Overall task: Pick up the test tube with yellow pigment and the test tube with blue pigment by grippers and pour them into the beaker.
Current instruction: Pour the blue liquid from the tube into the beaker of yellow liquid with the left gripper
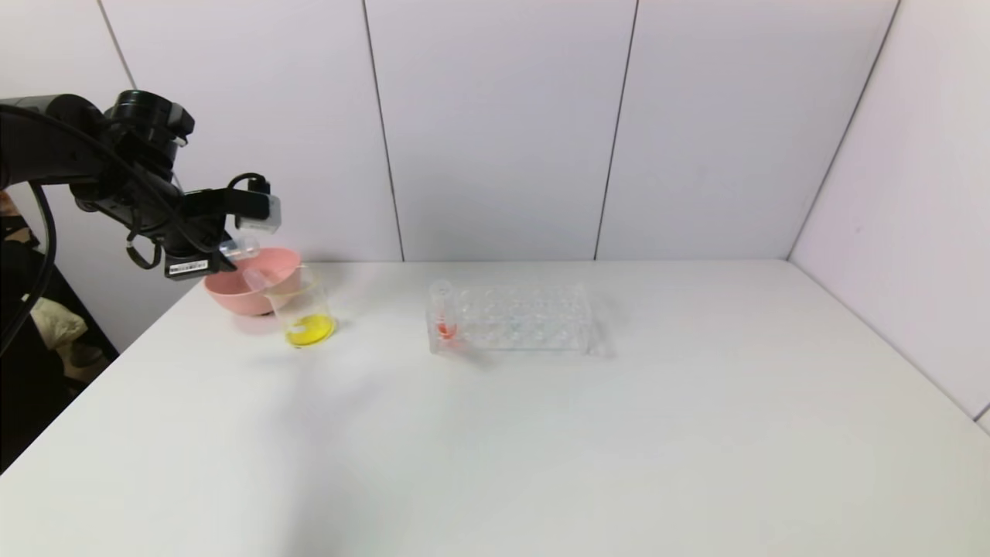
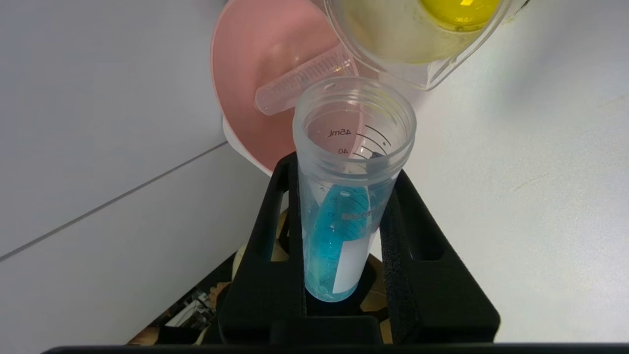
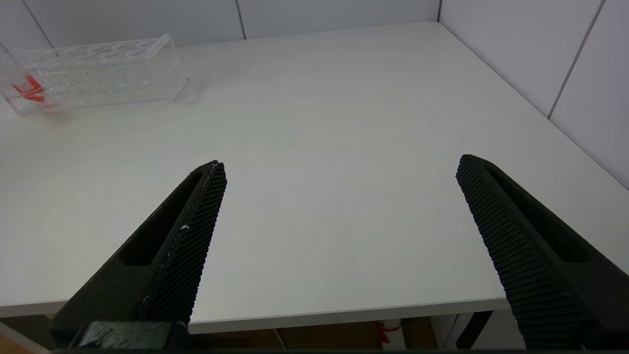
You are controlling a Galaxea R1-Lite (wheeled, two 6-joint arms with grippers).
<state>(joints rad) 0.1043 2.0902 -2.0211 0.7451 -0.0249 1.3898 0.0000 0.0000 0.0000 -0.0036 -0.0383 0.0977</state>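
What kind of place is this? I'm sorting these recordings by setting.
Probably a mock chemistry bench set up for robot practice: a white table boxed in by plain panel walls, with a clear tube rack, a beaker holding yellow liquid, and the left gripper gripping a blue-pigment test tube.

Clamped inside black left gripper (image 2: 344, 236): flanks of clear blue-tinted test tube (image 2: 339, 236). Cropped by frame edge: yellow-bottomed clear beaker (image 2: 417, 34). Partly covered: pale empty tube (image 2: 300, 83) in pink bowl (image 2: 255, 73).
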